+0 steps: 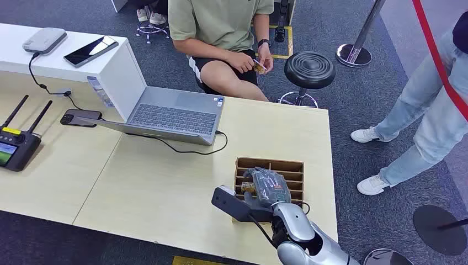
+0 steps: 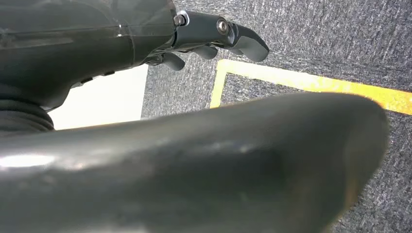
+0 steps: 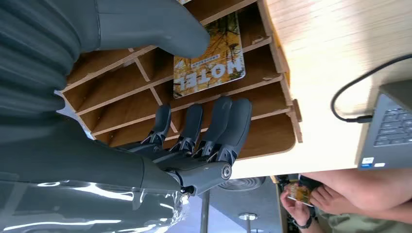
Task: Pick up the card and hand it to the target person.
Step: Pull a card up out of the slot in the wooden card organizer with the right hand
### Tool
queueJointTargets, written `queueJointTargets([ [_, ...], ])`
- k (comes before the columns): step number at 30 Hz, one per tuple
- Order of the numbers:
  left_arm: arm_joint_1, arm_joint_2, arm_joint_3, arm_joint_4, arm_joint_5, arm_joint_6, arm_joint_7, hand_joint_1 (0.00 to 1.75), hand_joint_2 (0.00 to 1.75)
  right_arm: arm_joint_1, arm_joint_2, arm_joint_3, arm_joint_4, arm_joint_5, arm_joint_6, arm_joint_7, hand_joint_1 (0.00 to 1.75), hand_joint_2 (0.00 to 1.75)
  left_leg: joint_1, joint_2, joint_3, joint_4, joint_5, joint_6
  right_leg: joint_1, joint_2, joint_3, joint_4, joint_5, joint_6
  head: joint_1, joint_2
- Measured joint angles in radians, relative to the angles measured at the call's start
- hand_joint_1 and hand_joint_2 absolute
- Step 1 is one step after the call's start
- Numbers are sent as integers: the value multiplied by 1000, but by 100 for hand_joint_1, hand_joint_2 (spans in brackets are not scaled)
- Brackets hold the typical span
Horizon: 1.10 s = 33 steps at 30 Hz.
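Your right robot hand reaches in from below on its silver arm and hovers over the brown wooden slotted organiser box at the near right of the pale wood counter. In the right wrist view its dark fingers lie fairly straight and side by side over the wooden dividers, the thick grey thumb opposite them, and nothing is held between them: the hand is open.

The yellow-and-orange rectangular hotel card lies in the box, between thumb and fingers but touching neither as far as you can see. Its long axis runs across the dividers, over one of them. White block letters on it read "HOTEL", shown inverted in this turned view; the smaller line above them is too fine to read.

Your left robot hand hangs over grey carpet with a yellow floor line. Its dark fingers are extended, only slightly bent, with nothing in them.

Beyond the counter a seated person in an olive shirt holds a small card in both hands. An open grey laptop sits on the counter, a black cable leading from it.
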<state>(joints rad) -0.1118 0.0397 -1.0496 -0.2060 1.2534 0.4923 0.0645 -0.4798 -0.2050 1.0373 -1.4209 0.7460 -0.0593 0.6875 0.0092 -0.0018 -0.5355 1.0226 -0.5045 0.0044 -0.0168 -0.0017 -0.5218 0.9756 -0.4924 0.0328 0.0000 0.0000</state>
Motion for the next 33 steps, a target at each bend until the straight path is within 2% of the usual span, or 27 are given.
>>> queueJointTargets([
  [7,0,0,2,0,2,1,1,0,0,2,0,-3,-6,0,0,1,90,175,0,0,0,0,-1,0,-1,0,0,1,-1,1,0,0],
  [18,0,0,8,-1,8,-1,-5,0,0,-1,6,3,-21,-2,4,-2,116,175,0,0,0,0,0,0,0,0,0,0,0,0,0,0],
  [33,1,1,15,0,14,2,-10,0,0,-9,2,11,-30,-18,12,-13,113,175,0,0,0,0,-1,0,0,0,0,1,-1,1,0,0],
])
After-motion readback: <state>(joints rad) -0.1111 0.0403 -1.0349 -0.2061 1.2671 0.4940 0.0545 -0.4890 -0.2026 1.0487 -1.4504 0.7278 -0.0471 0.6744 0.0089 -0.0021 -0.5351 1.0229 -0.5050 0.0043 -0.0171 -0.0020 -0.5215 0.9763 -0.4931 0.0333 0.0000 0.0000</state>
